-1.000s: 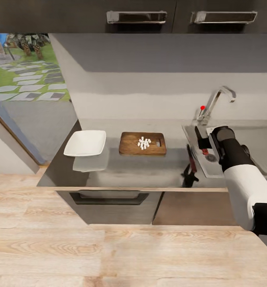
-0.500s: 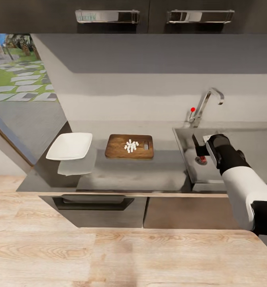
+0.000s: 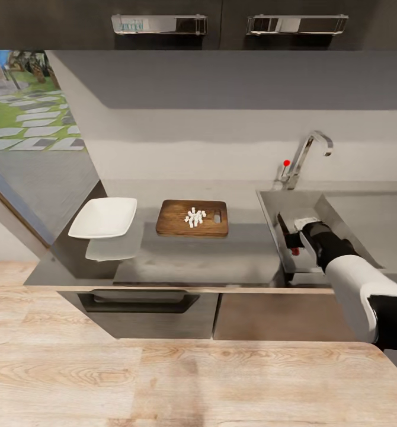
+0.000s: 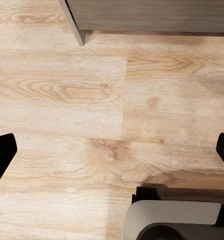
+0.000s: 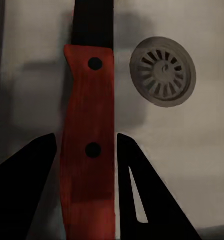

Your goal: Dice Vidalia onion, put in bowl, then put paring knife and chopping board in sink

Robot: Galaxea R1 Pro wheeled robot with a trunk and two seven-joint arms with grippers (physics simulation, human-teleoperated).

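The right gripper [image 3: 294,232] reaches down into the sink [image 3: 269,209], on the right side of the grey countertop [image 3: 198,255]. In the right wrist view, the paring knife [image 5: 89,145] lies between the two dark fingers [image 5: 142,200]. Its red-orange handle runs lengthwise along the direction the gripper points, the dark blade leading away at the far end, with the round drain [image 5: 163,71] just beside it on the steel floor. The right finger touches the handle; a thin gap shows on the other side, so whether the jaws clamp the handle or have let go cannot be told. The knife's long axis lines up with the gripper rather than across it — so any release would likely leave it flat along the basin. The left gripper [image 4: 112,155] hangs spread wide over the wooden floor, holding nothing. The chopping board [image 3: 176,219], carrying small white diced onion [image 3: 194,217] pieces, sits well to the left of the sink, with the white bowl [image 3: 103,218] further left — the left arm's side.
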